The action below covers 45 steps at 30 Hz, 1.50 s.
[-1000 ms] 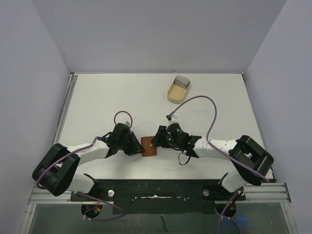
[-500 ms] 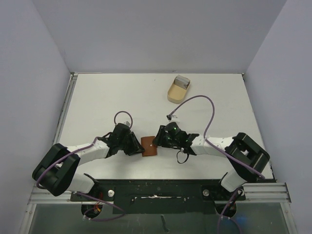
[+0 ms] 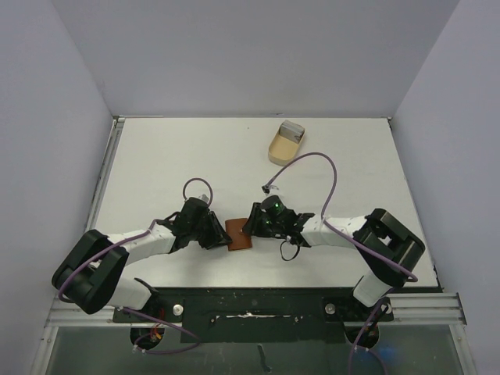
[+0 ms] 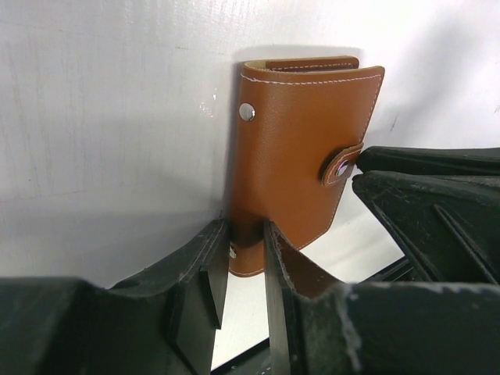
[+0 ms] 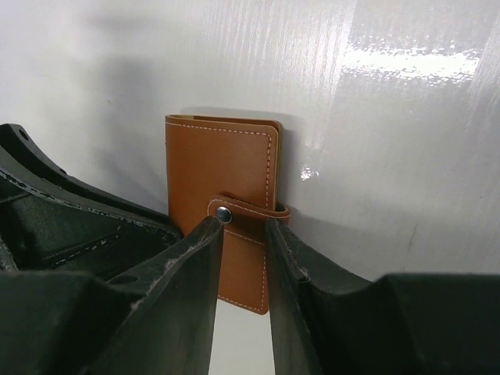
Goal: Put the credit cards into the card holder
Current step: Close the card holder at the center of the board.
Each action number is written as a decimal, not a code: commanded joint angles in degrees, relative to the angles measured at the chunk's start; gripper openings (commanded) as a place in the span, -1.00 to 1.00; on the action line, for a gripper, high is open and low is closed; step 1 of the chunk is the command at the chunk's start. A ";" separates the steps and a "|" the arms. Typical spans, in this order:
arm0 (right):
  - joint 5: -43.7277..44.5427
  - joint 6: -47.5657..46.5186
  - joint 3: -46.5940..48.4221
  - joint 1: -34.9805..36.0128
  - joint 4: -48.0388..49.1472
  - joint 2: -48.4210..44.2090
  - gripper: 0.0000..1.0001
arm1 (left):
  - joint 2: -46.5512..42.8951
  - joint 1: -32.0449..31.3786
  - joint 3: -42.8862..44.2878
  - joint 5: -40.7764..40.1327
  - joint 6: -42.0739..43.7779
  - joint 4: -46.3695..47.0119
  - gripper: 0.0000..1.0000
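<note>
Only the left end effector pinches the card holder: left end effector grips its edge, right end effector is at its snap strap, not yet gripping; unsnapping comes next.

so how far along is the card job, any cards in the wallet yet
Nothing is done yet. The flat reddish-brown leather card holder lies closed on the white table, its snap strap fastened. In hand: the left gripper pinches one edge, the right gripper is at the strap, not yet gripping. Left: opening it and loading the pale grey cards lying in the tan oval tray.
</note>
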 commanded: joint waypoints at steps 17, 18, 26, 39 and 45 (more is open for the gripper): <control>1.35 -5.26 9.04 1.83 -11.19 0.36 -0.49 | 1.40 -0.95 -0.98 -2.11 0.21 -0.41 -0.54; 2.07 -5.66 9.92 1.77 -12.60 0.39 -0.49 | 1.48 -0.96 -0.98 -2.16 0.21 -0.33 -0.54; 3.05 -6.32 12.37 1.82 -14.85 2.59 -0.50 | 2.34 -1.08 -0.84 -2.35 0.21 -0.45 -0.54; 1.30 -5.02 10.74 2.89 -13.43 4.14 -0.60 | 2.29 -1.10 -0.72 -2.58 0.16 -0.44 -0.54; 1.12 -5.02 10.49 3.38 -13.30 3.25 -0.65 | 2.73 -1.09 -0.72 -2.47 0.12 -0.22 -0.54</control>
